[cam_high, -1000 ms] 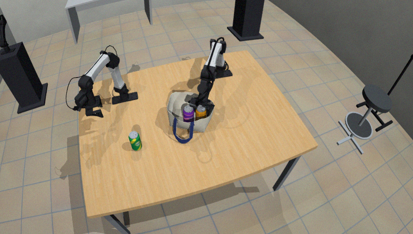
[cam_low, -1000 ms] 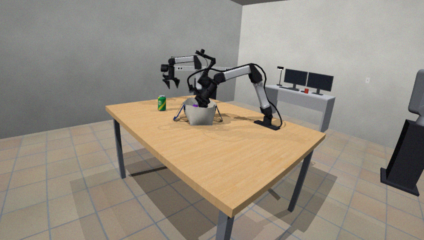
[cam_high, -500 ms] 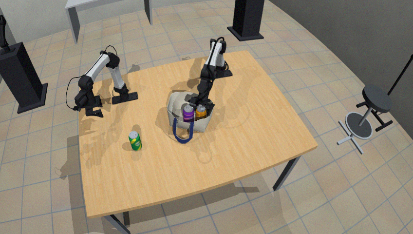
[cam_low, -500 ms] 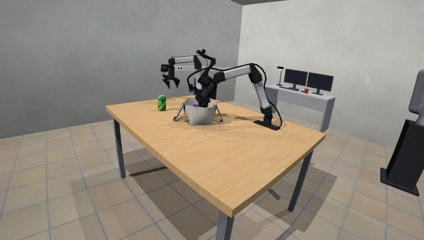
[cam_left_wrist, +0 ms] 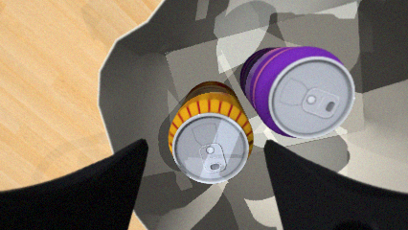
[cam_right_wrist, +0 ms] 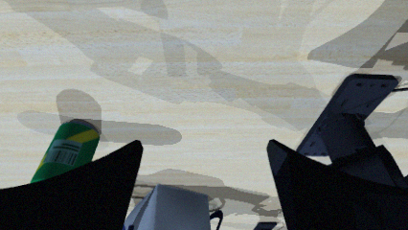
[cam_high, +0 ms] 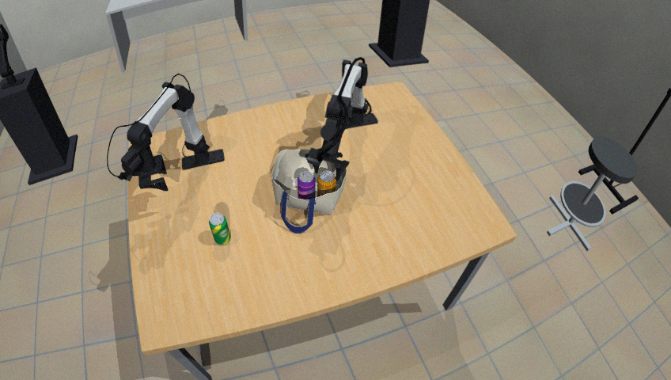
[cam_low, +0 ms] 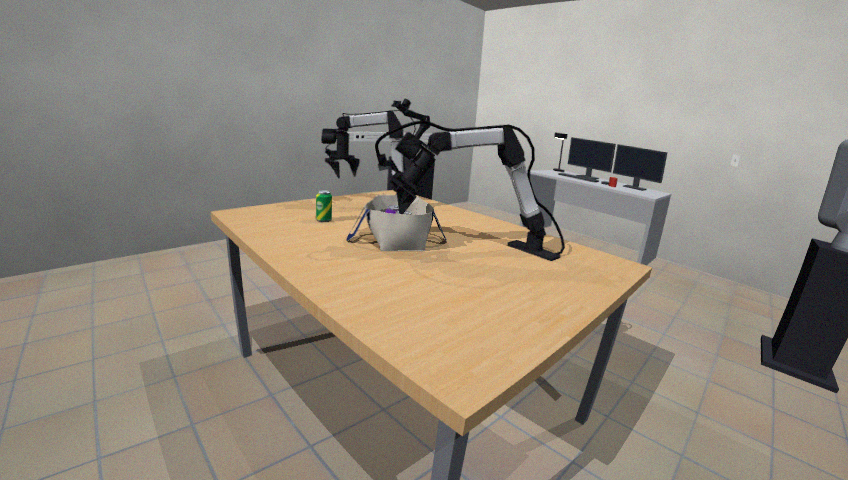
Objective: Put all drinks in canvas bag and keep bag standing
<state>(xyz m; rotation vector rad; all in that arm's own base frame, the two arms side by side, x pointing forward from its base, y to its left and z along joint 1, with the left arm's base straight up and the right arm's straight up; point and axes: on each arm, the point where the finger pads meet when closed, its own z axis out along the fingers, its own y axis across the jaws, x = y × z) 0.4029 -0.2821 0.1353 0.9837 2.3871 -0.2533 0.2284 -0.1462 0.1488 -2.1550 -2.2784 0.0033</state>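
Cream canvas, faceted and upright on the wood-grained bench (cam_high: 377,226) (cam_low: 416,309), forms a bag (cam_high: 310,204) (cam_low: 399,231) (cam_left_wrist: 129,81) holding glossy purple (cam_high: 305,185) (cam_left_wrist: 306,96) and orange cylindrical cans (cam_high: 326,182) (cam_left_wrist: 211,144) beneath the left arm's open tool (cam_high: 327,165) (cam_low: 404,208) (cam_left_wrist: 207,143); the right tool (cam_high: 154,184) (cam_low: 346,173) (cam_right_wrist: 204,143) gapes too.

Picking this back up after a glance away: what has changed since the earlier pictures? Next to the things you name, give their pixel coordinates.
The left end effector (cam_high: 329,163) (cam_low: 405,208) (cam_left_wrist: 206,142) has risen slightly over the bag (cam_high: 324,204) (cam_low: 401,231) (cam_left_wrist: 129,91) (cam_right_wrist: 184,208); it is open now, though I cannot tell whether it just let go. The right end effector (cam_high: 162,177) (cam_low: 347,174) (cam_right_wrist: 204,143), bag and cans (cam_high: 219,229) (cam_low: 323,206) (cam_left_wrist: 211,149) (cam_right_wrist: 67,152) look unmoved.
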